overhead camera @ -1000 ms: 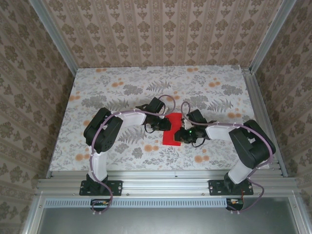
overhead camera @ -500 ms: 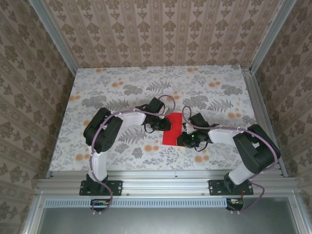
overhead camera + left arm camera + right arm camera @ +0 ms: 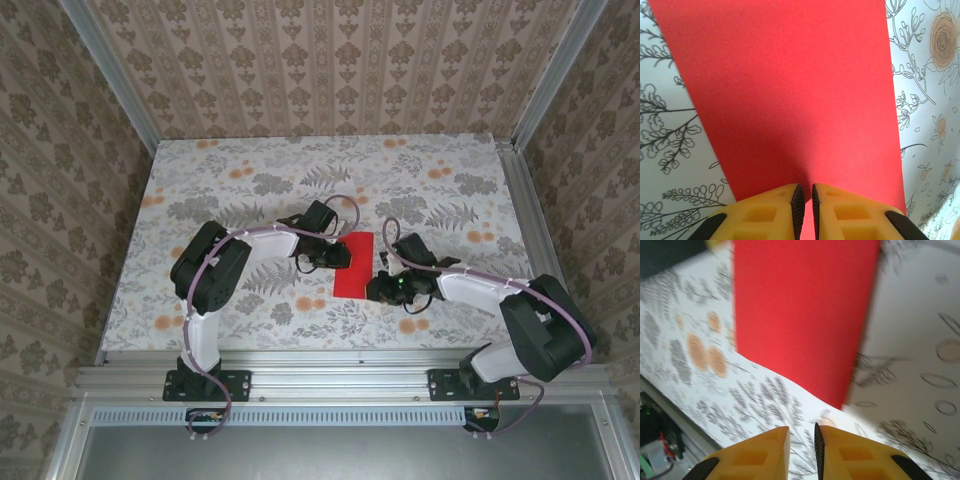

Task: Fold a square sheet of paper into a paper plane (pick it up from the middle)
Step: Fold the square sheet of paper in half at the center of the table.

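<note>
The square sheet of paper (image 3: 354, 268) lies flat on the table as a narrow bright red rectangle, its long side running away from me. It is also seen in the left wrist view (image 3: 790, 90) and the right wrist view (image 3: 800, 315). My left gripper (image 3: 340, 257) rests on the sheet's left edge. Its jaws (image 3: 805, 192) are shut to a thin slit, with red paper showing under the tips. My right gripper (image 3: 376, 288) hovers just off the sheet's near right corner. It is slightly open over bare table with nothing between its fingers (image 3: 802, 435). The paper plane is out of view.
The flowered table top (image 3: 250, 180) stretches to patterned walls at the back and sides. An aluminium rail (image 3: 340, 372) runs along the near edge by the arm bases. A metal post (image 3: 525, 200) borders the right side.
My right gripper has drawn back off the red sheet toward the near right, uncovering its right side. The left gripper has stayed put on the left edge.
</note>
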Tool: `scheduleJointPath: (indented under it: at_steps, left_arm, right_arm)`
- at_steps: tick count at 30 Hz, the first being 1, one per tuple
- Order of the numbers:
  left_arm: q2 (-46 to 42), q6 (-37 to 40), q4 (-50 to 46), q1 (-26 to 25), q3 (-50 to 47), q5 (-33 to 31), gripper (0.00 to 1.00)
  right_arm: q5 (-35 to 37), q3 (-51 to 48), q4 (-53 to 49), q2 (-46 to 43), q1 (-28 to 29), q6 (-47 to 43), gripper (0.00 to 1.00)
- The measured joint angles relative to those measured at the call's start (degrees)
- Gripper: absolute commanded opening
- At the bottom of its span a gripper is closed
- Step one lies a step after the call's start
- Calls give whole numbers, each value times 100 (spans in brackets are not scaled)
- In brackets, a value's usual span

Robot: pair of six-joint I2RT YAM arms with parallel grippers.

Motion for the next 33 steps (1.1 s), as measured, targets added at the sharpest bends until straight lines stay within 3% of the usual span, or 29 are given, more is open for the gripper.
scheduleJointPath:
  at_steps: [5, 21, 33]
  left_arm:
    - [-42, 2, 76, -2, -68, -13, 19]
    - [-85, 0, 149, -22, -133, -85, 19]
    - [-87, 44, 144, -39, -133, -144, 19]
  right_arm:
    - [122, 577, 254, 195, -155, 157, 25]
    - [348, 1572, 1222, 2315, -702, 415, 21]
    - [229, 1650, 1379, 2468, -1058, 195, 21]
